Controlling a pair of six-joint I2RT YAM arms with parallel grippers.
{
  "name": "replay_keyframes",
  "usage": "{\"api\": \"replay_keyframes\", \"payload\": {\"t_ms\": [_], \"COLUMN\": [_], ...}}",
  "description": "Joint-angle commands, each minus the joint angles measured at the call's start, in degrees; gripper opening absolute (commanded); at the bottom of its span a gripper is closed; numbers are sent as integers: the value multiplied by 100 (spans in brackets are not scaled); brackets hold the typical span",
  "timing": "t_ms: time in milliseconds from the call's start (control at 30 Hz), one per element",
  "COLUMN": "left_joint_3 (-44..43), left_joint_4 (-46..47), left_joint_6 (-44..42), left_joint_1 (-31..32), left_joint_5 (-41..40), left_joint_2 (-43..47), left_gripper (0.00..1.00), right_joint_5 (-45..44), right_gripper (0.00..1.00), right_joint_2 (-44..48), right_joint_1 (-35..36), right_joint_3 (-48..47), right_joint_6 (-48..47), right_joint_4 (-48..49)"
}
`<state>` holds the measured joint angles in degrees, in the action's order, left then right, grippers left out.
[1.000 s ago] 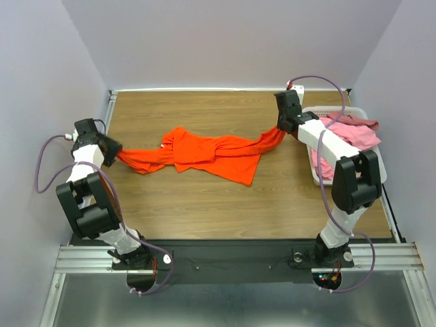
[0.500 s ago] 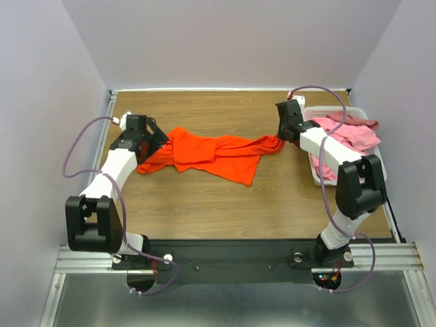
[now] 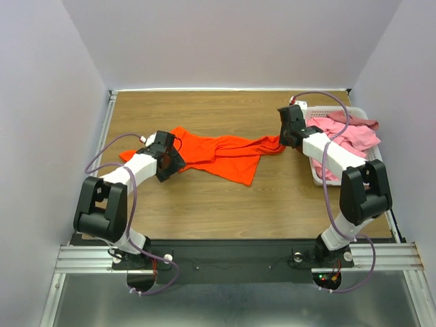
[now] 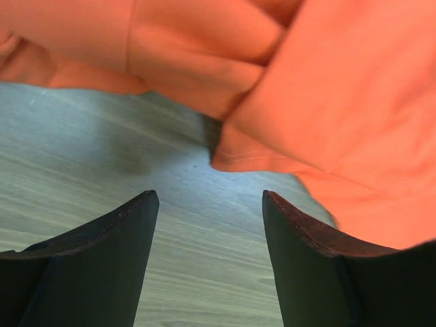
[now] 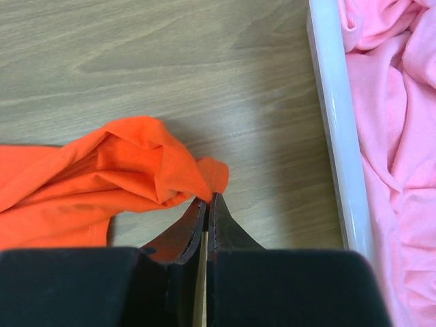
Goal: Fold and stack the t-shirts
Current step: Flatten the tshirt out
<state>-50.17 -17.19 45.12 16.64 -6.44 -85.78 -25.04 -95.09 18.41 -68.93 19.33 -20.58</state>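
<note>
Judging the orange t-shirt (image 3: 218,151) limp and light, I would take its hem nearest the left pincer (image 4: 208,197), which stands apart and empty, while the right pincer (image 5: 206,197) is clamped on its corner.

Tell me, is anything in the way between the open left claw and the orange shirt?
No, nothing that shows. The left gripper has its jaws open over the bare table. The orange shirt lies just ahead of the fingertips, with only wood in between.
</note>
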Motion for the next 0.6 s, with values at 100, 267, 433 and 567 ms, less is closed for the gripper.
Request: {"api": "replay_keyframes", "payload": {"t_ms": [100,267,433,567], "left_joint_3": [8,-168,-413,-572], "left_joint_4": [242,304,199,76], "left_joint_6": [49,-4,58,58], "left_joint_1": [-21,-21,-21,-21], "left_joint_5": [-139,-217,-611,-789], "left_joint_2": [-202,-633,-957,-1160], "left_gripper": [70,68,65,56], "right_joint_5": [-89,-133,-133,-168], "right_gripper": [0,0,0,0], "right_joint_2": [175,157,131,131], "right_joint_1": [-31,-31,-31,-31], "right_joint_3": [2,46,63,90], "right_joint_6": [88,97,88,79], "right_joint_4": [177,168,168,168]}}
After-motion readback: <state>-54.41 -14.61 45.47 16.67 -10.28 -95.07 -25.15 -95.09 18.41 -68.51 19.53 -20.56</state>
